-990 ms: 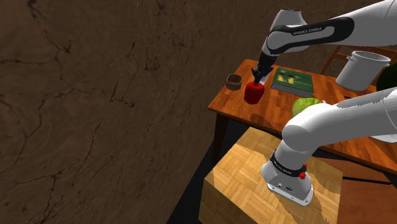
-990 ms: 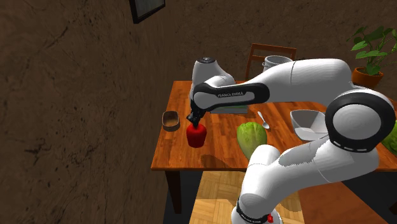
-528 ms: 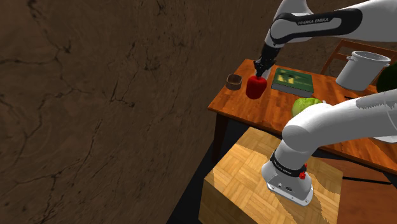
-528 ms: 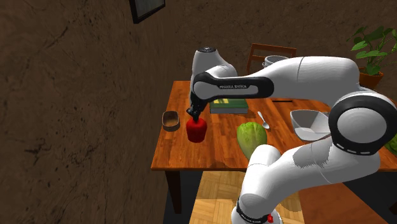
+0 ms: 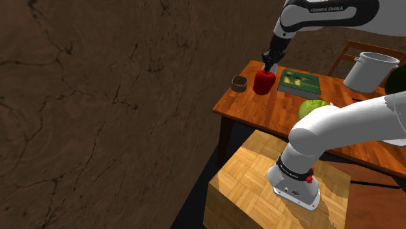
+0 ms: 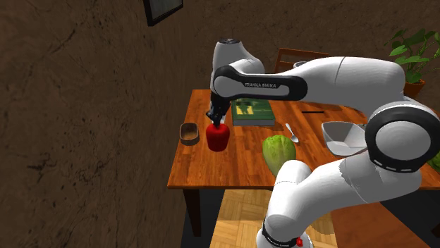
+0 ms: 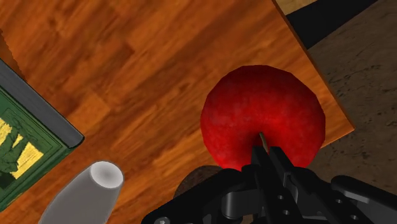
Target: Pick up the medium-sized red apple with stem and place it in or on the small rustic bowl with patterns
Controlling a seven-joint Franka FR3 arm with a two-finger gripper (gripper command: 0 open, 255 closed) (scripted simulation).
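In the shoulder view, the black fingers (image 5: 268,64) are closed on the top of the glossy red round apple (image 5: 263,83). They hide its stem. The apple hangs over the reddish wooden table (image 5: 260,112), just beside the small brown bowl (image 5: 239,82).

In the second exterior view, the apple (image 6: 218,137) sits between the bowl (image 6: 188,132) and a flat green book (image 6: 252,113). Any pattern on the bowl is too small to make out.

In the wrist view, the fingers (image 7: 277,162) meet on the thin stem in the apple's (image 7: 262,114) dimple. The book (image 7: 25,137) is cut off, and a pale grey rounded shape (image 7: 86,194) is hard to identify.
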